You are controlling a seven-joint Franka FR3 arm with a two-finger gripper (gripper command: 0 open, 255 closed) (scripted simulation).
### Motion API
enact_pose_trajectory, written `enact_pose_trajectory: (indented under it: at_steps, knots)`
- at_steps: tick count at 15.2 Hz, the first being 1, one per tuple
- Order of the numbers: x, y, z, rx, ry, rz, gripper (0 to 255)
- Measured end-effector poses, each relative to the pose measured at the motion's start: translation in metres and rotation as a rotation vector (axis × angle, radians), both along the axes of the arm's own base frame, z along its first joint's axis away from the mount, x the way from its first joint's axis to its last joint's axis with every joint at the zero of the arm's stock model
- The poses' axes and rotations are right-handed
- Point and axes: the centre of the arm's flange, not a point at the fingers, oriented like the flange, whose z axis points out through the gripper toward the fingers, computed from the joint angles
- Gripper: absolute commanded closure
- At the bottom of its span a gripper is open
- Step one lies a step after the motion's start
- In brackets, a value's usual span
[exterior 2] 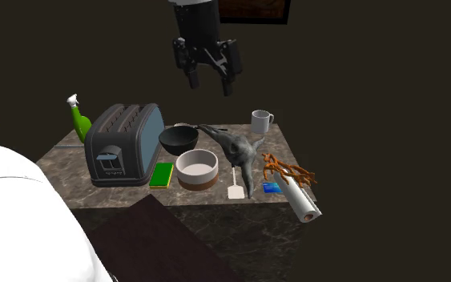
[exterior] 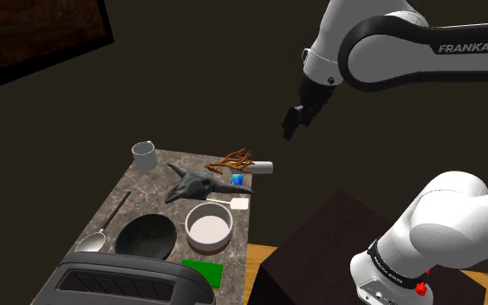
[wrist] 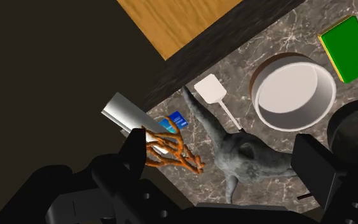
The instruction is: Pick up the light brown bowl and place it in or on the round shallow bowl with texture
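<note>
Countertop (exterior: 149, 187) of veined stone amid dark walls (exterior: 190, 69); pincer (exterior 2: 210, 86) hangs above, spread apart.

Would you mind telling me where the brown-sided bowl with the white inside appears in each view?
Shoulder view: the bowl sits low and centre, right of the black bowl.
Second exterior view: the bowl is mid-picture, right of the toaster.
Wrist view: the bowl lies between the white spatula and the green sponge.
Shared landmark: the green sponge, beside it in all three.
</note>
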Motion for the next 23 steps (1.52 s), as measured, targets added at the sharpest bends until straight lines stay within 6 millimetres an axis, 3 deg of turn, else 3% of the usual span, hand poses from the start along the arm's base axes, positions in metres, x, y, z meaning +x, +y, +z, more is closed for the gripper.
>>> enact_pose_trajectory:
  at_steps: [23]
  knots:
    - [0.092,0.106,-0.27,0.006,-0.001,-0.009,0]
